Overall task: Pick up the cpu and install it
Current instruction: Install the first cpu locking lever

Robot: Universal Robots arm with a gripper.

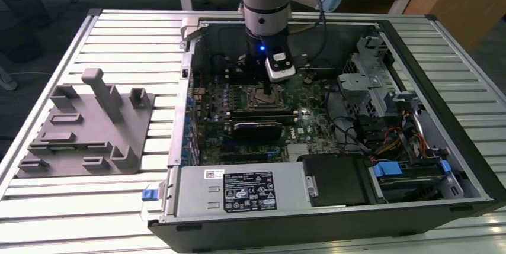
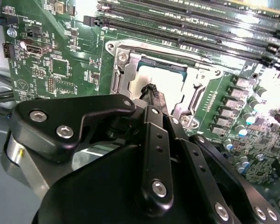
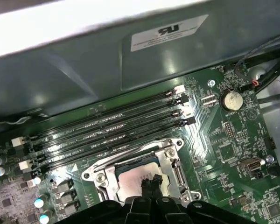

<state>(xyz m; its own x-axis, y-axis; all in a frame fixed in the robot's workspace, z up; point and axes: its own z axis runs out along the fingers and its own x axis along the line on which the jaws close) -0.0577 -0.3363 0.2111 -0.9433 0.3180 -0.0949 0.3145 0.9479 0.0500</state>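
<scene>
The cpu (image 3: 130,179) is a pale silver square lying flat inside the metal socket frame (image 3: 170,154) on the green motherboard (image 1: 312,121) of the open computer case (image 1: 442,147). In the second wrist view the cpu (image 2: 165,79) sits within the same frame (image 2: 123,58). My gripper (image 3: 150,183) hangs straight above it, its two black fingers pressed together with nothing between them. The tips of the gripper (image 2: 152,90) are at or just above the chip's top; I cannot tell whether they touch. In the exterior view the gripper (image 1: 268,92) reaches down into the case over the socket.
Memory slots (image 3: 112,130) run beside the socket, close to the case wall (image 3: 107,60). A black ribbed module (image 1: 257,129), the power supply (image 1: 237,192) and a drive cage (image 1: 380,88) crowd the case. A grey plastic block with posts (image 1: 87,127) stands on the slatted table at the exterior view's left.
</scene>
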